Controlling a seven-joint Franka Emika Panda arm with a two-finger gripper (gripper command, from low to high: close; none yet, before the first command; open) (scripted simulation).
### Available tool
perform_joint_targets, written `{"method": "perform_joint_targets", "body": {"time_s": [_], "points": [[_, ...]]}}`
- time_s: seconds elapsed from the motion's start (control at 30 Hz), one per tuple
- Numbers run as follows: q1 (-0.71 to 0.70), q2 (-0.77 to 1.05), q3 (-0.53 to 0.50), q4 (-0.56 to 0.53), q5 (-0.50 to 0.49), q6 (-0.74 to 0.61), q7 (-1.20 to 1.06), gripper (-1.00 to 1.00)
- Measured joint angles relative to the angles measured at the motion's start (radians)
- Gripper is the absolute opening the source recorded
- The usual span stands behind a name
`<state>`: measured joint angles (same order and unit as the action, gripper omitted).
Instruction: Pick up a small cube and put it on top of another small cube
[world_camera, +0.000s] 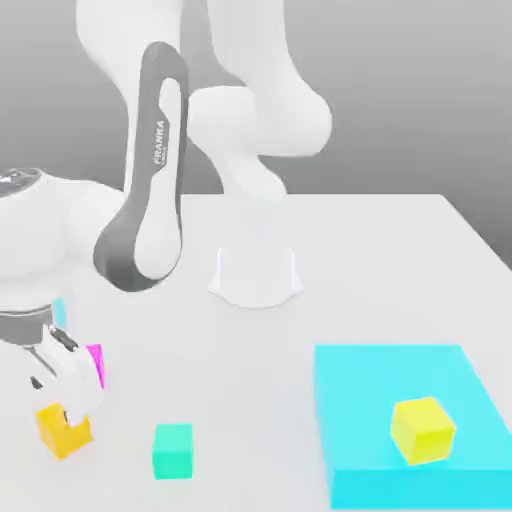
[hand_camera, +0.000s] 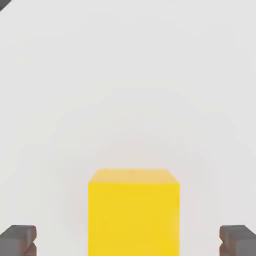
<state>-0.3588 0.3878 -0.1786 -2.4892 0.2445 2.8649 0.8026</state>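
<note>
The deep orange-yellow small cube (world_camera: 55, 433) rests on the white table at the exterior view's front left. My gripper (world_camera: 67, 414) is lowered over it, jaws open, one finger on each side. In the hand view the cube (hand_camera: 133, 212) sits midway between the two dark fingertips (hand_camera: 18, 240), with a wide gap on both sides and nothing touching it. The gripper (hand_camera: 127, 241) holds nothing. A teal-green small cube (world_camera: 172, 450) lies a little to the exterior view's right of the orange-yellow one. A magenta cube (world_camera: 96, 364) shows partly behind my hand.
A large flat cyan block (world_camera: 350, 400) lies at the exterior view's front right, with a paler lemon-yellow cube (world_camera: 422, 430) on top. The arm's white base (world_camera: 256, 275) stands mid-table. The white tabletop (world_camera: 380, 260) stretches behind the block.
</note>
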Motion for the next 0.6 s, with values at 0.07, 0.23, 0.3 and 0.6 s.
{"method": "perform_joint_targets", "body": {"time_s": [0.07,0.23,0.3,0.6], "points": [[-0.013,0.024,0.015,0.005,0.011,0.019,-0.008,-1.00],[-0.020,0.036,0.023,0.008,0.015,0.029,-0.011,-1.00],[-0.004,0.001,0.003,0.000,-0.005,0.001,0.004,-1.00],[0.145,-0.260,0.003,-0.080,-0.154,-0.174,0.204,-1.00]]}}
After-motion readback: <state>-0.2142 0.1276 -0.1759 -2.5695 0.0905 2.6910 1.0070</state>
